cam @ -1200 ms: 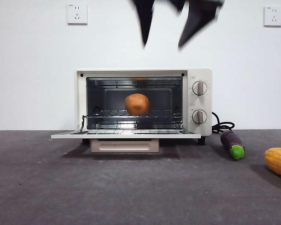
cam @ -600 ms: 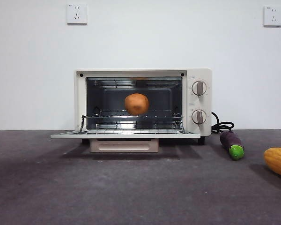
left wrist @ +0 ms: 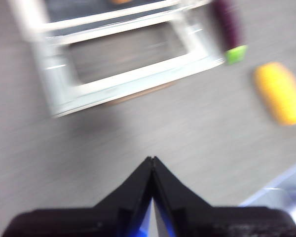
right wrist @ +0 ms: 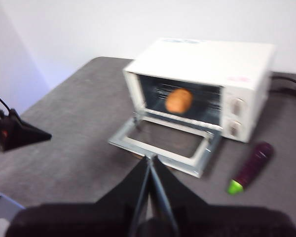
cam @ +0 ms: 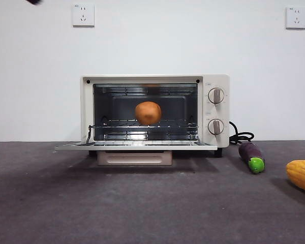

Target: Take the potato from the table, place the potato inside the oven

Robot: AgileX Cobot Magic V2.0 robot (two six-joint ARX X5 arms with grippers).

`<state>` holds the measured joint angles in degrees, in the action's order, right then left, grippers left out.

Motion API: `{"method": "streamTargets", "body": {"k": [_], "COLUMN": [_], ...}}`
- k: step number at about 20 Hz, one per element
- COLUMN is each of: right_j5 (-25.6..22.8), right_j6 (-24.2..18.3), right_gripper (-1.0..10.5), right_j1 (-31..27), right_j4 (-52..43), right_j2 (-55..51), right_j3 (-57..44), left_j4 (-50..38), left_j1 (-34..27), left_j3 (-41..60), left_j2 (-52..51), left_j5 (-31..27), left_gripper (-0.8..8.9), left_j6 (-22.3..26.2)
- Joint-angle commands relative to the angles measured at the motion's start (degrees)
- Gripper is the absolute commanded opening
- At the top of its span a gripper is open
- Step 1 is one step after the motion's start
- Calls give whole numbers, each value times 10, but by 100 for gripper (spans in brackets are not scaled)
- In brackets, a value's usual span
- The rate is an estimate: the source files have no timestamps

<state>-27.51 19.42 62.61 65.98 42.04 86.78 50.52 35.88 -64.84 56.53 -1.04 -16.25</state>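
Note:
The orange-brown potato (cam: 148, 112) rests on the wire rack inside the cream-white oven (cam: 155, 112), whose glass door (cam: 135, 146) lies folded down flat. It shows there in the right wrist view too, potato (right wrist: 179, 100) inside oven (right wrist: 202, 86). My left gripper (left wrist: 152, 159) is shut and holds nothing, high above the table (cam: 142, 203) in front of the door (left wrist: 133, 81). My right gripper (right wrist: 150, 158) is also shut and holds nothing, well back from the oven. The left arm (right wrist: 17, 133) shows at the side of the right wrist view.
A purple eggplant (cam: 252, 155) with a green end lies right of the oven by its black cord (cam: 241, 136). A yellow corn cob (cam: 302, 175) lies at the far right. A black arm tip (cam: 34, 2) shows at the top left corner.
The open black jaws that hung above the oven a second ago have gone up out of the front view. Only a black tip shows at the top left. Potato and oven have not moved.

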Motion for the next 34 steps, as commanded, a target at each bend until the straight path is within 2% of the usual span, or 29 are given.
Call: {"method": "streamTargets", "body": {"k": [1,5,8,11,22,28,34], "right_j5": [-23,-36,-52,-68,-72,-72,-92], "right_j6": [45,69,76,76,90,101,108], "right_gripper": [-6,-3,-3,-3,-3,-3,-3], "right_j1": [1,1,1,1,1,1,1], "right_j4": [33,76,101,111,108,108,108], "right_j2": [-20,-36,-37,-37,-37,-37,-37], "right_j3": [0,0,0,0,0,0,0], "left_j4": [-30,-40,-55,-68,-125,-142,-172], "left_j1": [-113,-228,-285,-319,-357,-359,-359], "left_j3": [3,3,3,3,3,3,3], "left_j2": [31,88,138,191,382,443,490], "left_j5": [184,327,376,400,387,349,362], "left_gripper": [-10,-10,-9,-9,-9,-9,-9], "left_j6": [45,66,76,78,96,96,77]}}
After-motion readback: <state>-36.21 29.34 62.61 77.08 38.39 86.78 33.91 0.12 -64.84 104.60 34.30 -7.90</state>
